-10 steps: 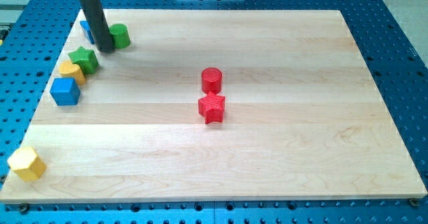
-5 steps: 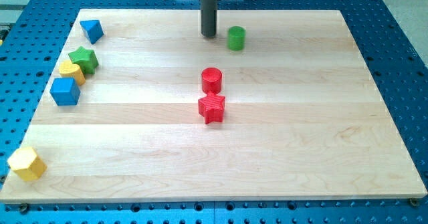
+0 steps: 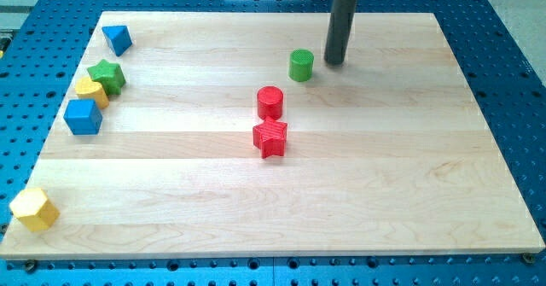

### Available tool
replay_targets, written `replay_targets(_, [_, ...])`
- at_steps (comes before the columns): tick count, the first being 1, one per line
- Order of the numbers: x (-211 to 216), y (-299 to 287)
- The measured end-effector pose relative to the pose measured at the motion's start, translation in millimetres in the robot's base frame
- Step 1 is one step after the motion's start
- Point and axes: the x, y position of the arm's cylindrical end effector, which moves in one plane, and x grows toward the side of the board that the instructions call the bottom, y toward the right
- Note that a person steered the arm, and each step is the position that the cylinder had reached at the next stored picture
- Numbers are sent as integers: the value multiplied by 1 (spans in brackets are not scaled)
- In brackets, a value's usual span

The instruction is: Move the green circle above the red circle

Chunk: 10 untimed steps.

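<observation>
Resting on the pale wooden board (image 3: 384,192), my tip (image 3: 334,62) sits just to the view's right of the small green circle block (image 3: 300,65), w/ a narrow gap, not touching. It's a bare dark rod, so no jaws to be apart or together; it grips nothing. Green circle stands upright on its flat end, round top facing up, no side-to-side long axis. It's up and slightly right of the red circle block (image 3: 270,102), apart from it. Red star block (image 3: 270,137) sits just below the red circle. Near the board's left edge: blue triangle-ish block (image 3: 117,39), green star block (image 3: 107,75), yellow block (image 3: 91,90), blue cube (image 3: 83,116). Yellow hexagon-ish block (image 3: 34,208) at bottom-left corner.
</observation>
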Motion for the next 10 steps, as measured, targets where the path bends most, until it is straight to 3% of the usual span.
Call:
replay_targets(1, [-3,-37])
replay_targets(2, [-35,-37])
replay_targets(5, [4,-115])
replay_targets(6, [-44,-49])
replay_targets(7, [-9,-30])
replay_targets(9, [12,-49])
replay_targets(10, [-18,-77])
